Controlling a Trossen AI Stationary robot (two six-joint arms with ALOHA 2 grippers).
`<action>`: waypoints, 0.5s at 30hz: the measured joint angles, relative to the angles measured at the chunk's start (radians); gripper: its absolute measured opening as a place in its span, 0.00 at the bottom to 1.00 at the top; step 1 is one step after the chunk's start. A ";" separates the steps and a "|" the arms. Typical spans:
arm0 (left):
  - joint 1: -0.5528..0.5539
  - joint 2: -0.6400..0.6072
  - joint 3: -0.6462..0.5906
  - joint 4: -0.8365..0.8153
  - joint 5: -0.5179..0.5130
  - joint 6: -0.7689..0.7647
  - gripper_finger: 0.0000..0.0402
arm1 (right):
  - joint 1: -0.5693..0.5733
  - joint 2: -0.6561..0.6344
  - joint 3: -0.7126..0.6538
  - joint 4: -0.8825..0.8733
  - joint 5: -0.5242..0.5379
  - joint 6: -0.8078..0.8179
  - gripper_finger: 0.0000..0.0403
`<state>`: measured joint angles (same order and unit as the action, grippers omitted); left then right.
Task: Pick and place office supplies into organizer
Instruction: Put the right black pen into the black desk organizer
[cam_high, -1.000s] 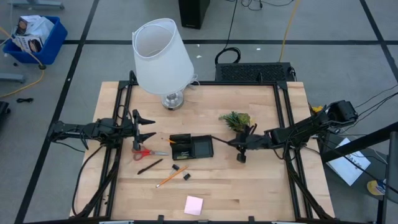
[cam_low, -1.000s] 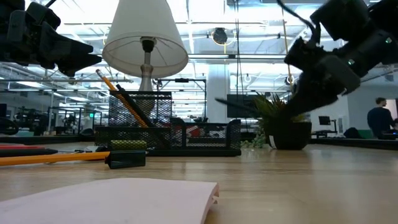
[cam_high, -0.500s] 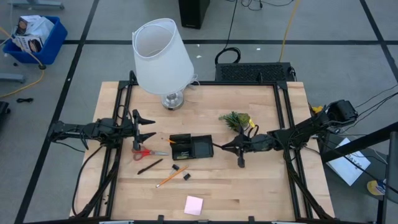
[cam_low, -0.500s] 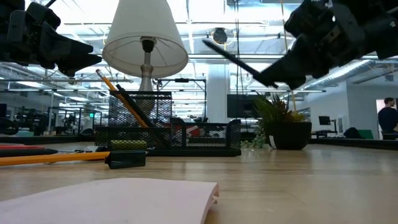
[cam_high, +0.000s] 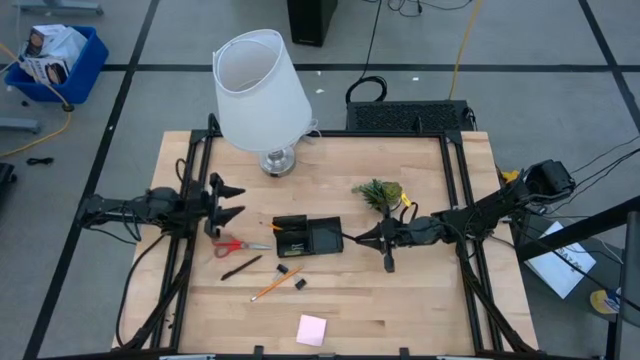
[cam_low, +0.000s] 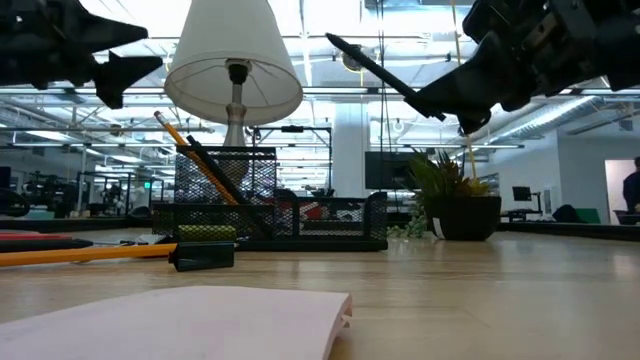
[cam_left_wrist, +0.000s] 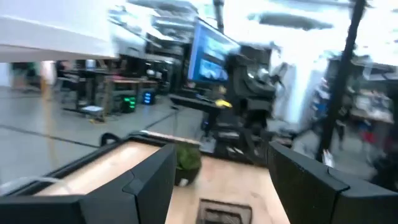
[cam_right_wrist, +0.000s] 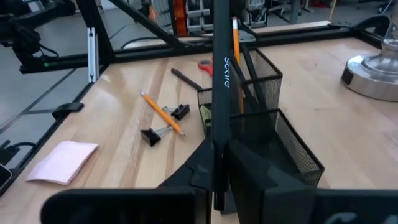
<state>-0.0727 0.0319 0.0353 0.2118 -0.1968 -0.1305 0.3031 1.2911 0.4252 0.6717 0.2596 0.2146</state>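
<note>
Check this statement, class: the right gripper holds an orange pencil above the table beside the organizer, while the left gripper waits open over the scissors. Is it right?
Not quite. The right gripper holds a black pen, not an orange pencil; the right wrist view shows it. The pencil lies on the table. The rest stands: organizer beside it, left gripper open near the scissors.

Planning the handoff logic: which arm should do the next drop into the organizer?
Right. Its hand already grips a black pen beside the organizer, the pen aimed at it. The left hand hovers open and empty above the scissors.
</note>
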 joint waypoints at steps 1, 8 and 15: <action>0.000 0.000 0.000 0.004 -0.023 -0.004 0.64 | 0.000 0.000 0.000 0.009 0.000 -0.006 0.07; 0.000 0.003 0.000 0.045 -0.242 -0.041 0.64 | -0.001 0.000 0.000 0.066 0.000 -0.026 0.07; 0.000 0.143 0.000 0.192 -0.190 -0.089 0.64 | -0.006 0.000 0.000 0.063 0.000 -0.026 0.07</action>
<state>-0.0723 0.1753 0.0349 0.4042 -0.3869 -0.2199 0.2967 1.2911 0.4252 0.7345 0.2599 0.1883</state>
